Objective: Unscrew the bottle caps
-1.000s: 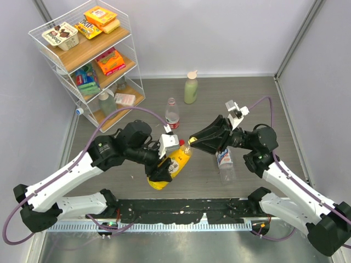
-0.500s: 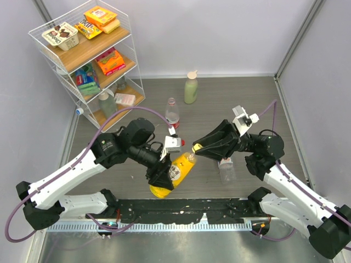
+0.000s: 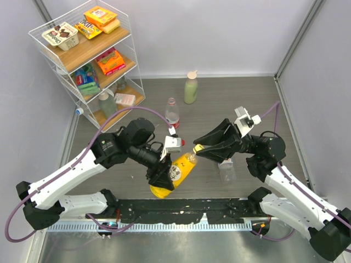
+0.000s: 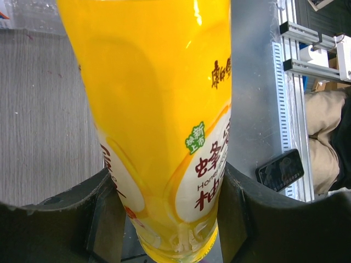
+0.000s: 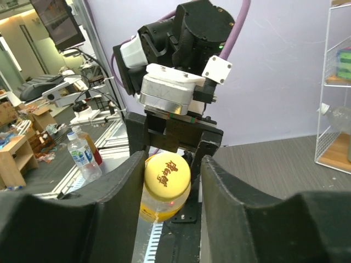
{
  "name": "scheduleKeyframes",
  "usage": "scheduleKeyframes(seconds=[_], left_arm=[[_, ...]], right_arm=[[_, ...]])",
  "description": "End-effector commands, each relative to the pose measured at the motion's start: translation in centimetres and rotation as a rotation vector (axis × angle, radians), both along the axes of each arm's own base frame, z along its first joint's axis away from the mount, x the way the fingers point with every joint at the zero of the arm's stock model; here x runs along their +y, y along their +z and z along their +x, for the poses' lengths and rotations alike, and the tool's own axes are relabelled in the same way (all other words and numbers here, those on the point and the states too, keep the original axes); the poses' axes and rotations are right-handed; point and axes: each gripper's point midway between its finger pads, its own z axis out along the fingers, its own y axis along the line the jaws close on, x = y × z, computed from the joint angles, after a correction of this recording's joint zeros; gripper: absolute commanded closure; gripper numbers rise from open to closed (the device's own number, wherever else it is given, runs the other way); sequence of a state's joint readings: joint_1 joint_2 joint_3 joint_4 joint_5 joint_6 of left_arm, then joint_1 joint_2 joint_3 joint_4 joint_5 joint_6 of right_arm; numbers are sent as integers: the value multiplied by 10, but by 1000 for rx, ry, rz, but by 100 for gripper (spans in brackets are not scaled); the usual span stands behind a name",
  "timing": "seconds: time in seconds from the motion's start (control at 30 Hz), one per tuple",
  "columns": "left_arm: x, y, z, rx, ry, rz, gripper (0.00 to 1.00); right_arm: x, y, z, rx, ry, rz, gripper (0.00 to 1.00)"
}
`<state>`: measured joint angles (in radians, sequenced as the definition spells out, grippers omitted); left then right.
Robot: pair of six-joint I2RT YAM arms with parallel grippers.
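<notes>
My left gripper (image 3: pixel 164 176) (image 4: pixel 170 204) is shut on the lower body of a yellow drink bottle (image 3: pixel 174 174) (image 4: pixel 159 109), holding it tilted above the table with its top toward the right arm. The yellow bottle cap (image 3: pixel 197 148) (image 5: pixel 167 175) sits at the bottle's clear neck, between the fingers of my right gripper (image 3: pixel 198 149) (image 5: pixel 174 161). The cap rests against the left finger (image 5: pixel 118 208). A narrow gap shows between it and the right finger (image 5: pixel 230 208), so the jaws stand slightly open. A red and a pale blue-white cap can be made out.
A clear bottle with a red label (image 3: pixel 172 113) stands behind the arms. A pale green bottle with a beige cap (image 3: pixel 190 87) stands farther back. Another clear bottle (image 3: pixel 226 169) lies under my right arm. A wire shelf of snacks (image 3: pixel 88 55) fills the back left.
The left arm tilted the yellow bottle and drew it nearer, and the right gripper shifted right. Since then the right jaws have eased apart around the cap.
</notes>
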<state>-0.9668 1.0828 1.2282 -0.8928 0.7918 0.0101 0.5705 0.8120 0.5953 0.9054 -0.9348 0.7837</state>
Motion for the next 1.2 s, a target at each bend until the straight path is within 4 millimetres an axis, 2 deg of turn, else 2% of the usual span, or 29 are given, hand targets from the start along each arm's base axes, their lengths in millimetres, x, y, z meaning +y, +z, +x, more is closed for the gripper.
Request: scheduleKeyframes(seconds=[0.0,0.03,0.07,0.17,0.4,0.53,0.67,0.7,0.73,0.77,0.8,0.83,1.07,1.17], left_arm=[[-7,22,-3,-54,-44,-99,100],[-7,20,-1,-59,-38,-91,100],[-6,17,0,-65,-29,-83,100],[-5,8,6,-81,1,-54,100],[-2,-13,20,-116,73,18,100],[3,-24,39,-178,160,73,100],[10,-32,56,-244,244,113,100],[11,-33,61,-263,268,121,100],[13,-34,64,-281,288,124,100],[16,-35,73,-310,332,140,100],[19,-36,78,-329,357,151,100],[21,-37,83,-349,385,159,100],[42,-41,112,-463,545,217,100],[53,-48,126,-501,626,278,100]], right_arm=[[-2,4,13,-3,-87,24,36],[-2,4,14,-7,-96,27,31],[-4,5,15,3,-115,34,18],[-7,6,23,8,-181,46,1],[-15,13,26,18,-243,66,0],[-20,17,33,39,-300,83,0],[-24,14,58,113,-431,45,0],[-25,6,68,160,-471,18,0],[-27,8,75,176,-508,19,0],[-26,-3,84,222,-531,-17,0],[-26,0,88,232,-549,-17,0],[-24,-5,93,259,-553,-40,0],[-3,-34,114,394,-517,-139,0],[1,-41,121,431,-520,-161,0]])
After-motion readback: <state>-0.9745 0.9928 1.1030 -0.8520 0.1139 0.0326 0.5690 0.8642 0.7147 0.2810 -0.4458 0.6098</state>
